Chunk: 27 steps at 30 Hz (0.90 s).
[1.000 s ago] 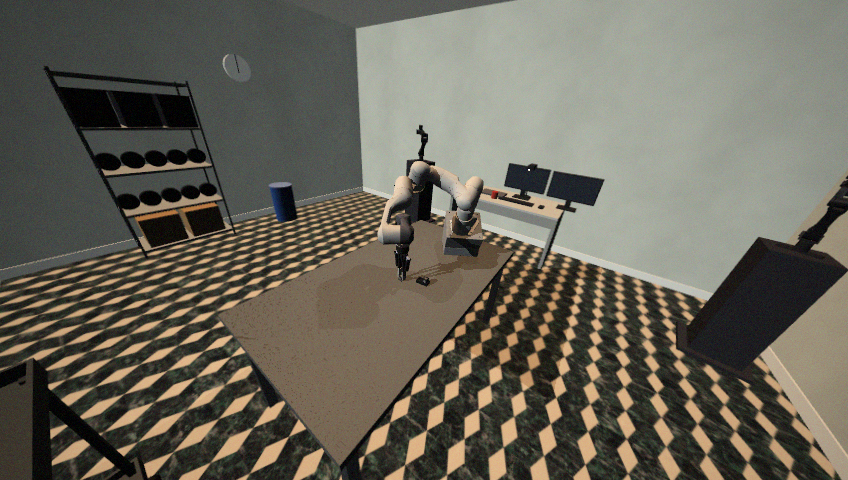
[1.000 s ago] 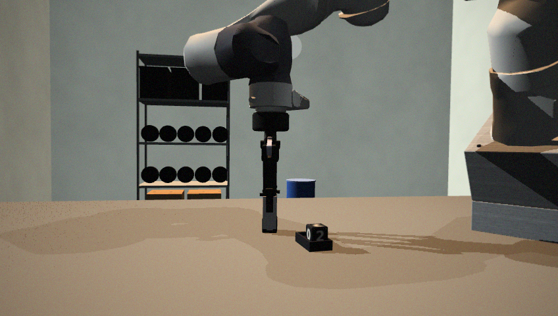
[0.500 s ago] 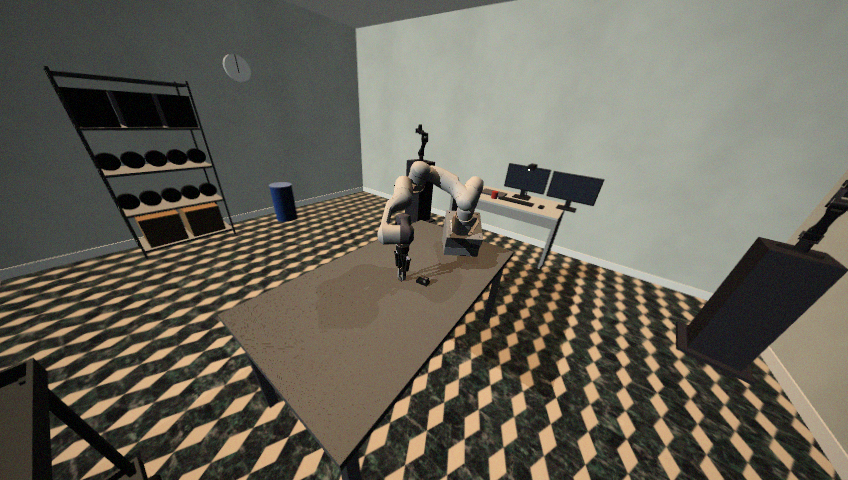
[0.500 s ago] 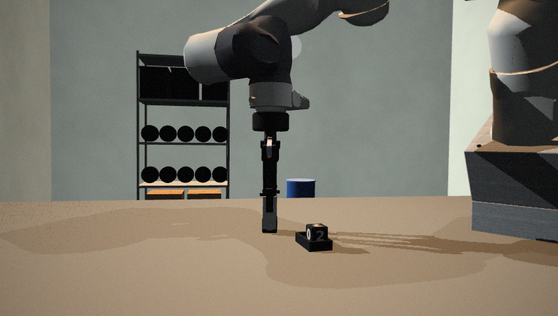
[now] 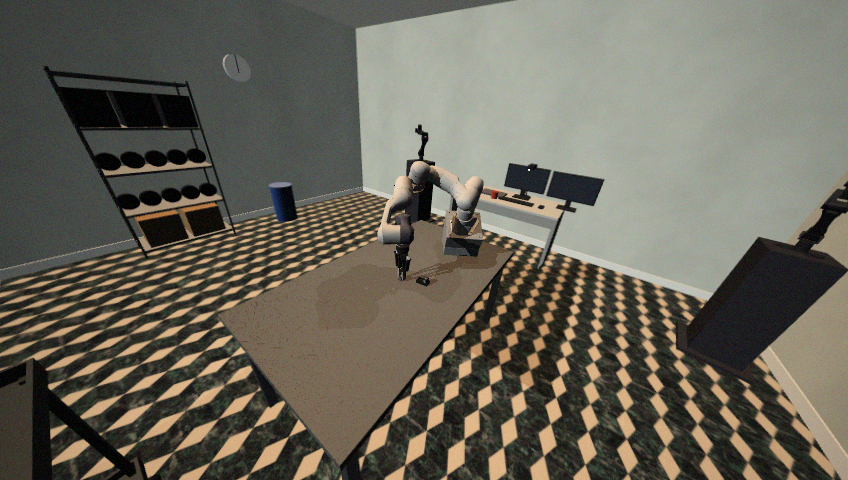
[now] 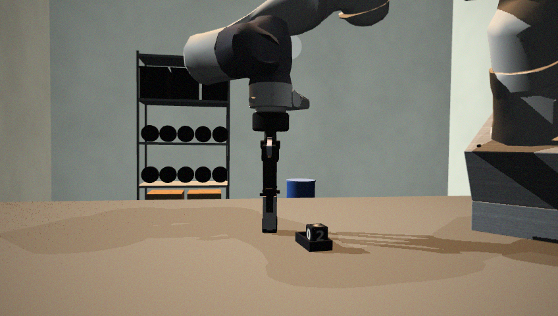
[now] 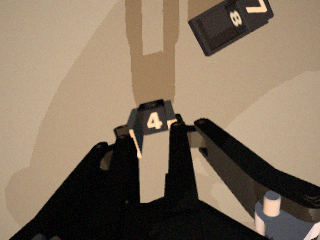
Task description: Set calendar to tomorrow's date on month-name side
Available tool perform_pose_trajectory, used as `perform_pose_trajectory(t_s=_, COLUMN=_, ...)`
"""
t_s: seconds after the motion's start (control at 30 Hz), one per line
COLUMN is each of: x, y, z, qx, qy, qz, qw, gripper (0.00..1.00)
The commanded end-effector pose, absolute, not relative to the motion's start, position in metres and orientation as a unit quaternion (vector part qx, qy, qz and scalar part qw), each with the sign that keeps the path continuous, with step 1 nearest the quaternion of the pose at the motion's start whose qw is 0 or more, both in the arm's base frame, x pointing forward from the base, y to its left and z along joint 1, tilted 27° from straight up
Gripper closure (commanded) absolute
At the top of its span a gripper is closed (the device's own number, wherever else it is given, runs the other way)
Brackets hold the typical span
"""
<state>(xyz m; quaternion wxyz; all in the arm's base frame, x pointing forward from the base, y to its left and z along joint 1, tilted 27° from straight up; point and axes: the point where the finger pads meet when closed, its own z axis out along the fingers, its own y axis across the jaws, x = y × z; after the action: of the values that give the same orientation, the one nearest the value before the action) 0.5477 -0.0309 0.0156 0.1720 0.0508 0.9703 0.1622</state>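
I pinch the cube marked 4 (image 7: 154,121) between my fingertips (image 6: 269,232) (image 5: 401,278), outside the tray (image 5: 418,282) (image 6: 320,246) (image 7: 199,37), mid-reset, I judge; next I must orient its digit before placing it.

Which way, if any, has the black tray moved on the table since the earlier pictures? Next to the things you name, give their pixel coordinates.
No: in the exterior view the black tray (image 5: 418,283) (image 6: 320,246) (image 7: 209,41) sits in the same place relative to the robot's base (image 5: 462,246) (image 6: 508,217).
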Motion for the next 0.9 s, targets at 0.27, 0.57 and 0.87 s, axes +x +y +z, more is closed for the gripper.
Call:
perform_pose_trajectory(t_s=0.27, x=0.5490, y=-0.0308, z=0.0151, qx=0.053, qy=0.970, qz=0.163, qw=0.173, gripper=0.74)
perform_pose_trajectory(t_s=0.57, x=0.5490, y=-0.0308, z=0.0151, qx=0.053, qy=0.970, qz=0.163, qw=0.173, gripper=0.72)
perform_pose_trajectory(t_s=0.87, x=0.5478, y=-0.0318, z=0.0181, qx=0.053, qy=0.970, qz=0.163, qw=0.173, gripper=0.72)
